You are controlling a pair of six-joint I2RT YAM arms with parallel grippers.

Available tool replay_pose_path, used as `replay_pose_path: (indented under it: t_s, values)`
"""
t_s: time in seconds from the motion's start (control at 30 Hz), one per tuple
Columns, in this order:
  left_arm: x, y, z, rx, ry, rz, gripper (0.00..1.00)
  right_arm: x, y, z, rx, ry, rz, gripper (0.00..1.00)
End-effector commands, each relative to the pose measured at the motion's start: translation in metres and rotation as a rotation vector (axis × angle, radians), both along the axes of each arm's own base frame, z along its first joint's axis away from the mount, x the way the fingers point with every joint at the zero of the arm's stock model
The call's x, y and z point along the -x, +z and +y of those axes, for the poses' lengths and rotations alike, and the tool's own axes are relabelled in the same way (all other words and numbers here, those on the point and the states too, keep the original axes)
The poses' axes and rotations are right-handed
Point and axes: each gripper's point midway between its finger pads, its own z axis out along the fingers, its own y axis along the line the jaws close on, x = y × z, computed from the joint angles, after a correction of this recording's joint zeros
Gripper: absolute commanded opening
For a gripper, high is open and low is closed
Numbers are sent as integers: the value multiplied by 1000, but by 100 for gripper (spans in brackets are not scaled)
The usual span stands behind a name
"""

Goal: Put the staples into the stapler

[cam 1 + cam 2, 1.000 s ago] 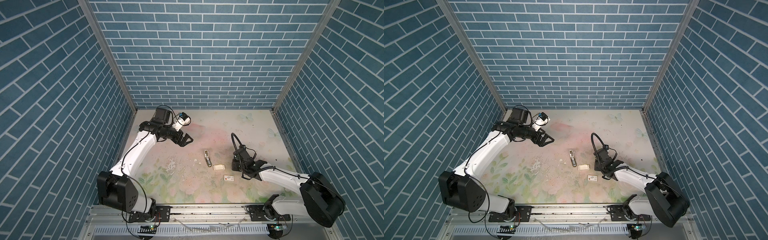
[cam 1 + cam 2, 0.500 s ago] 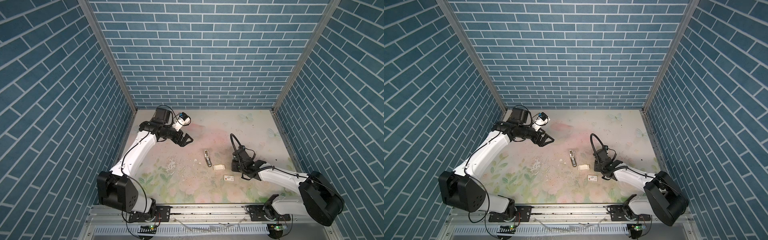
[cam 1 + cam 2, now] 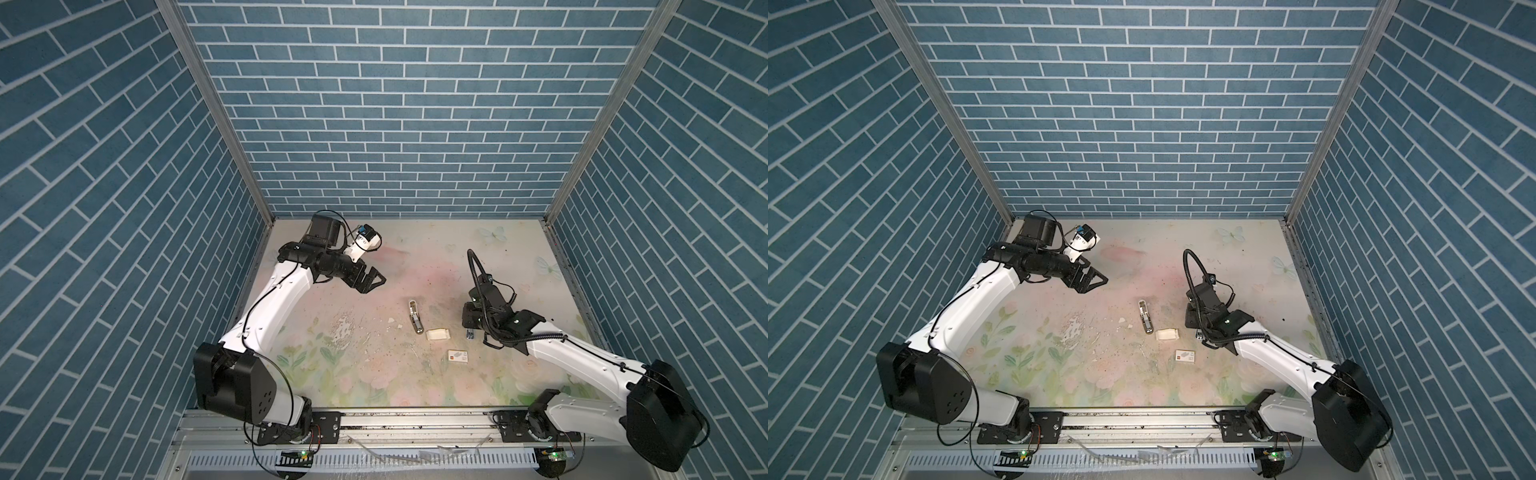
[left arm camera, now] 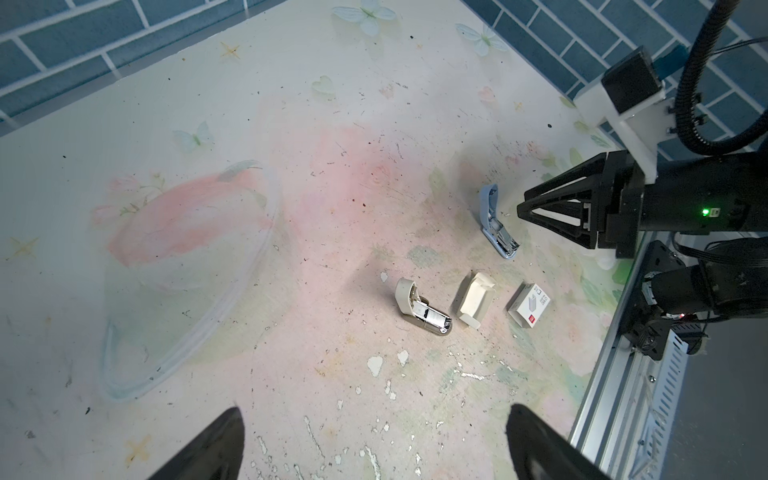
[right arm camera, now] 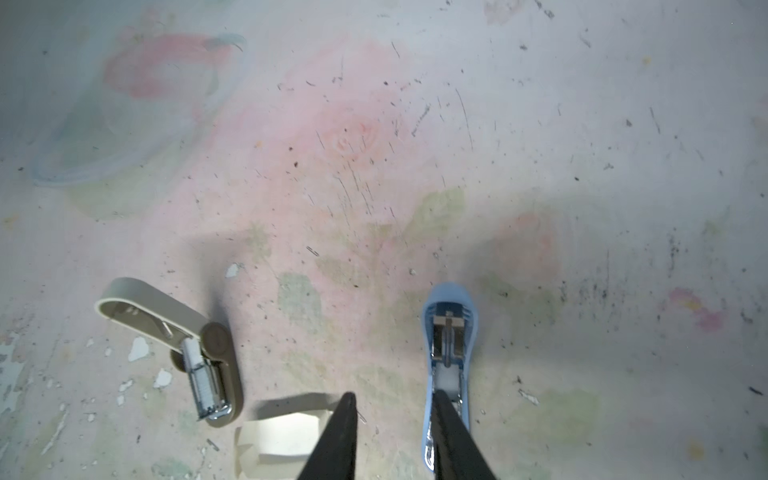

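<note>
Over back-left of table point(image 3: 1246, 270) left gripper point(image 3: 1096, 286) hangs jaws spread; beige stapler point(image 3: 1145, 318) mid-table, cream tray point(image 3: 1168, 334) just beside it, small white box point(image 3: 1185, 356) nearer front, right gripper point(image 3: 1192, 325) low, right of tray.

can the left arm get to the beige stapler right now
Probably yes: the left end effector hangs open, with only bare table between it and the beige stapler.

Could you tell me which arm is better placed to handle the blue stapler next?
Right: the right gripper is at the open blue stapler; the left gripper hovers wide open, far off toward the back.
</note>
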Motion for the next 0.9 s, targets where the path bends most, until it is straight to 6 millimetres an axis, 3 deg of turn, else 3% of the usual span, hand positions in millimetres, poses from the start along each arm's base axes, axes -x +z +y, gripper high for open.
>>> replay_pose_path:
  t_s: [0.0, 0.87]
  values:
    - [2, 11, 2, 3, -4, -24, 100, 1, -11, -6, 72, 23, 46, 33]
    - [9, 3, 5, 1, 9, 0, 100, 1, -53, -9, 111, -5, 109, 33]
